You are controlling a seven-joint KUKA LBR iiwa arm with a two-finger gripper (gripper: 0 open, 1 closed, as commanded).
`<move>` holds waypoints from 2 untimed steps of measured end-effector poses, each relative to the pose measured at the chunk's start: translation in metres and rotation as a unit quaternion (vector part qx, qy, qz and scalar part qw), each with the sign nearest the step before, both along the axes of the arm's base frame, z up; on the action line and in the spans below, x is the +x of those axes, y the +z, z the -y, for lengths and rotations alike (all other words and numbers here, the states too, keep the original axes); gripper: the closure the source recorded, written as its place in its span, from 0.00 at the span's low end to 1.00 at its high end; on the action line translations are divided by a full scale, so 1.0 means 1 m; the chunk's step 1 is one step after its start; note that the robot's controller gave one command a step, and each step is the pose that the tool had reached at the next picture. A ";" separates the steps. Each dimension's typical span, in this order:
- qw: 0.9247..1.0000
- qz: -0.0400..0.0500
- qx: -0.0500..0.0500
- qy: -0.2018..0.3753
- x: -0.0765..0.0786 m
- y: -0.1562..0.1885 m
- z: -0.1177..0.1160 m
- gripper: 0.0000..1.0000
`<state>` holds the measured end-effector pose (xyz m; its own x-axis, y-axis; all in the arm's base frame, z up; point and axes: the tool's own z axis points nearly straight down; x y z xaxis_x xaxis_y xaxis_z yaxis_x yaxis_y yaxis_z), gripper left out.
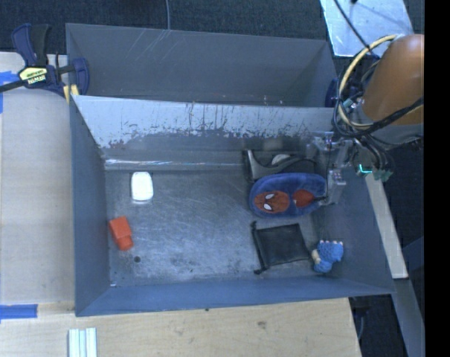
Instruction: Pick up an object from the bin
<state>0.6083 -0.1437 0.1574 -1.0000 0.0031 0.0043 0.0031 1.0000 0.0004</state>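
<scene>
Near the grey metal bin's (210,229) front right corner sits a fuzzy blue toy (327,256); just beyond, a blue fabric Spider-Man slipper (284,196) stretches leftward from the gripper (333,184), whose opening I cannot tell.

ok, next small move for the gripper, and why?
Probably lower slightly onto the blue Spider-Man slipper: the gripper hangs at its right end, apart from the black square pad and the small blue toy nearer the front.
</scene>
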 end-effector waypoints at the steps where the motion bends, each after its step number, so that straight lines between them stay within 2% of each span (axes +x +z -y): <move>1: 0.994 0.014 -0.007 0.107 0.018 -0.069 -0.058 0.00; 2: 0.994 0.017 -0.007 0.107 0.020 -0.066 -0.059 1.00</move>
